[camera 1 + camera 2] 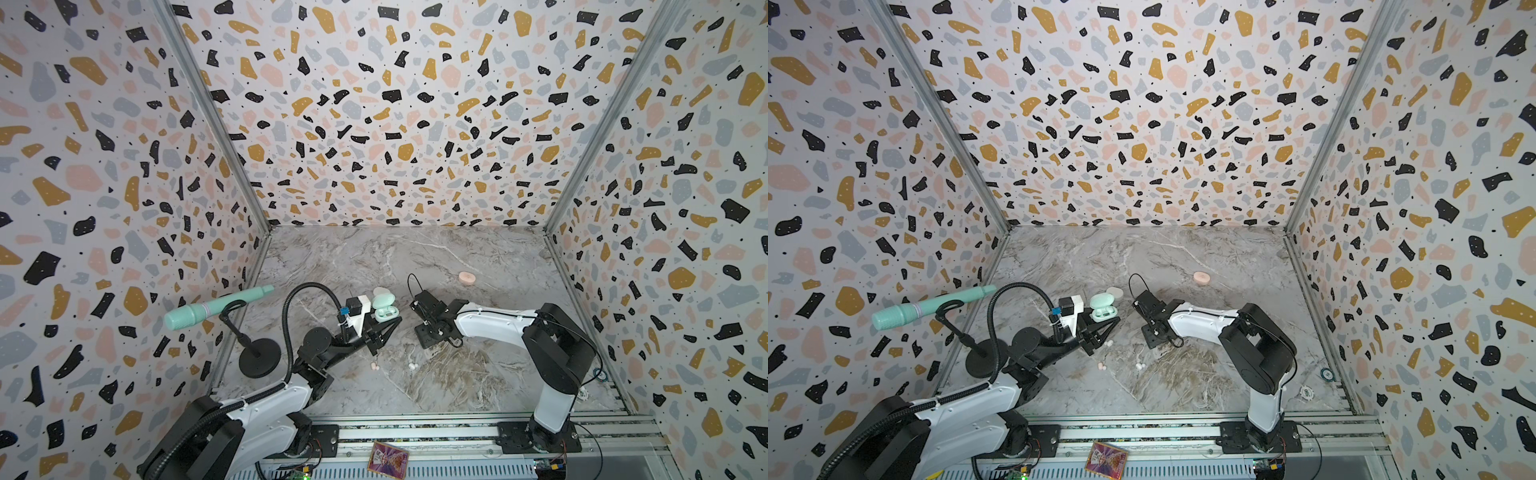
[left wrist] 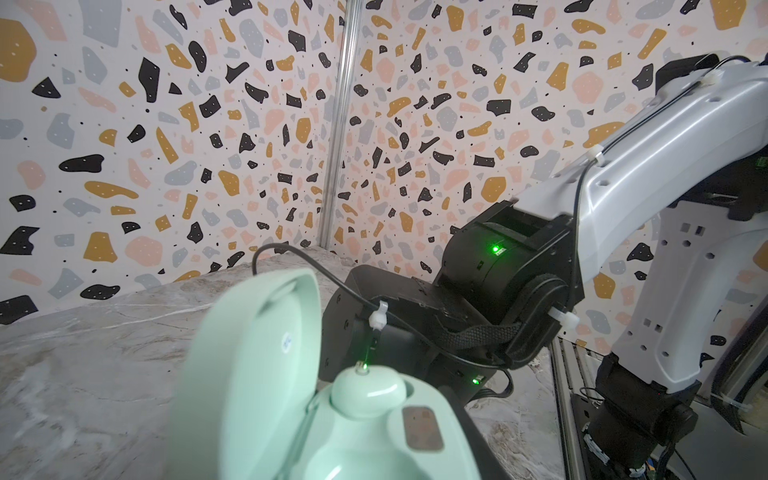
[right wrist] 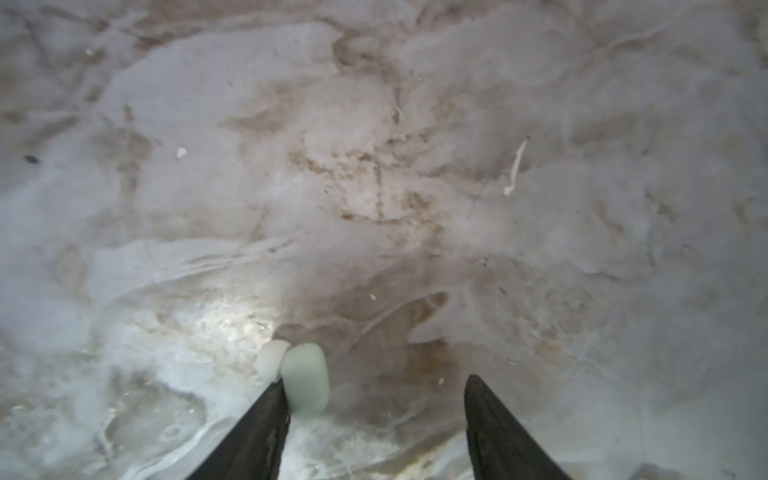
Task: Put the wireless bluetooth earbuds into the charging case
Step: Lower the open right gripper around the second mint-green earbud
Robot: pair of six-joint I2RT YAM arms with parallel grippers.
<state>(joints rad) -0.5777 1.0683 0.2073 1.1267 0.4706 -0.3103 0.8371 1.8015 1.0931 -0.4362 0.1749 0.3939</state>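
Observation:
The mint charging case (image 1: 385,312) is off the table with its lid (image 2: 249,374) open, and my left gripper (image 1: 387,323) is shut on its base. One mint earbud (image 2: 368,392) sits in a socket of the case. My right gripper (image 3: 374,384) points down at the table just right of the case, open. A loose mint earbud (image 3: 305,378) lies on the marble against the inner side of one fingertip (image 3: 274,399). A pink pair of earbuds (image 1: 375,366) and a white pair (image 1: 413,365) lie on the table nearer the front.
A white case (image 1: 1115,293) lies just behind the mint lid and a pink case (image 1: 467,277) farther back right. A mint microphone (image 1: 216,309) on a black stand (image 1: 259,357) leans in at the left. Poker chips (image 1: 1327,375) lie by the right wall.

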